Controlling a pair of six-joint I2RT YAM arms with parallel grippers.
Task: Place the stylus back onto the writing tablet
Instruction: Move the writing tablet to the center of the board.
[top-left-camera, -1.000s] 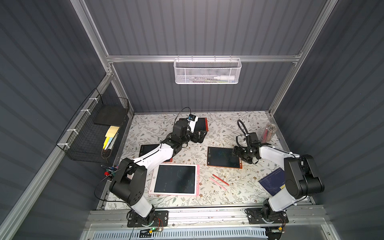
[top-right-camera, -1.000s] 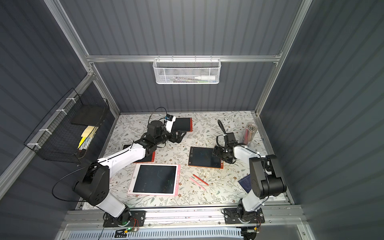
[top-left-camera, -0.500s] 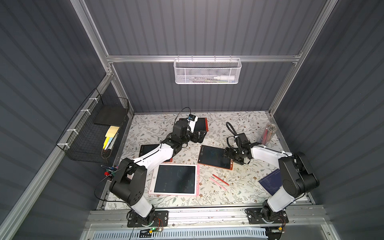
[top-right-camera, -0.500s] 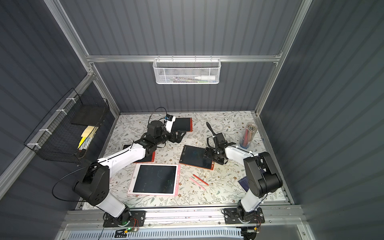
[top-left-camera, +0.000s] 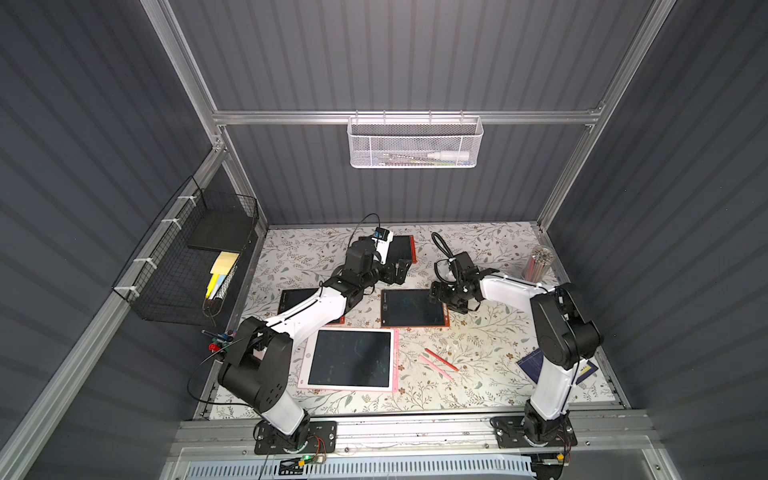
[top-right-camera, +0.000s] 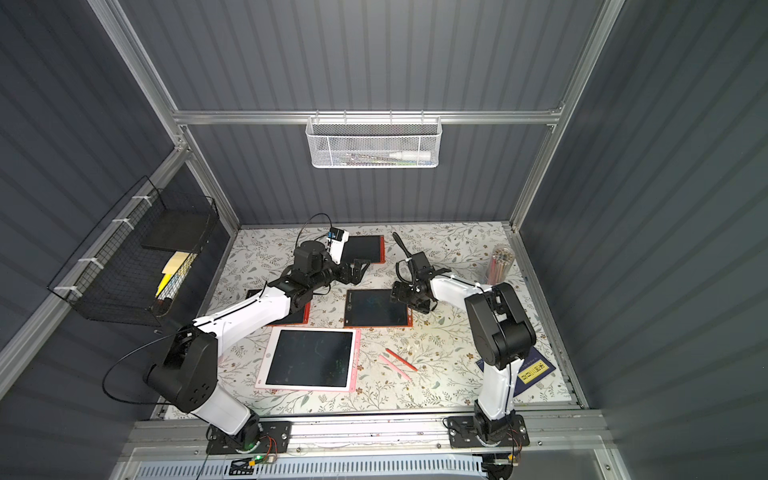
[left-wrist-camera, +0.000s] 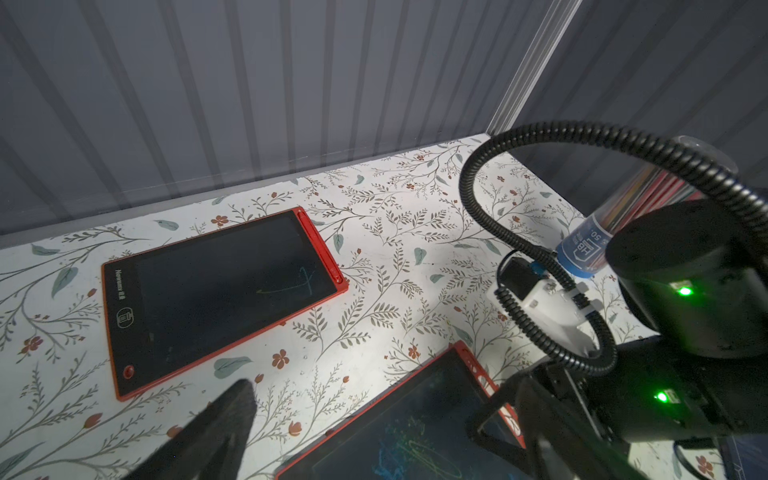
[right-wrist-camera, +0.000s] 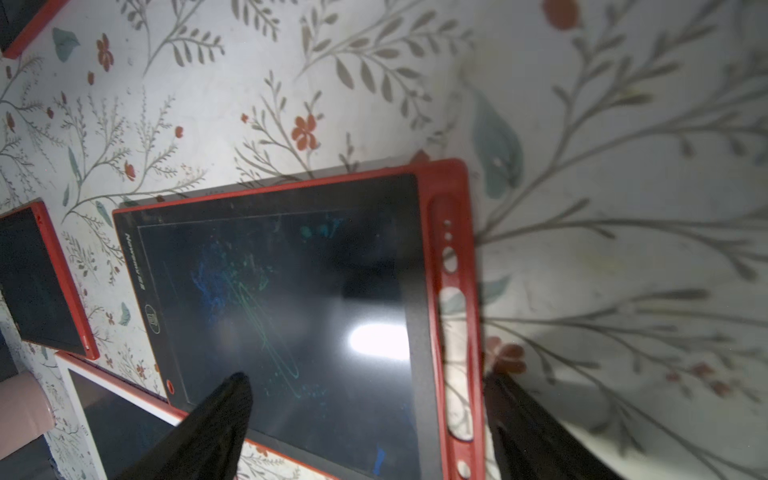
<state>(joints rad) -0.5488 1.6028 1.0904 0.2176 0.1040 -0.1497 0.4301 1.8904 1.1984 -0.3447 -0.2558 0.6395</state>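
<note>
Two styluses lie loose on the floral table in both top views, a red stylus and a pink stylus beside it. The red writing tablet lies flat mid-table, and its side stylus slot is empty. My right gripper is open, low over that slot edge. One finger is over the screen, the other beyond the rim. My left gripper hangs open and empty behind the tablet.
A large pink tablet lies at the front. A red tablet lies at the back, with a stylus in its slot. Another red tablet lies under the left arm. A pencil tube and a blue booklet are on the right.
My right gripper has moved left, and the middle red tablet has slid left with it and turned squarer to the table. The left arm has stayed put.
</note>
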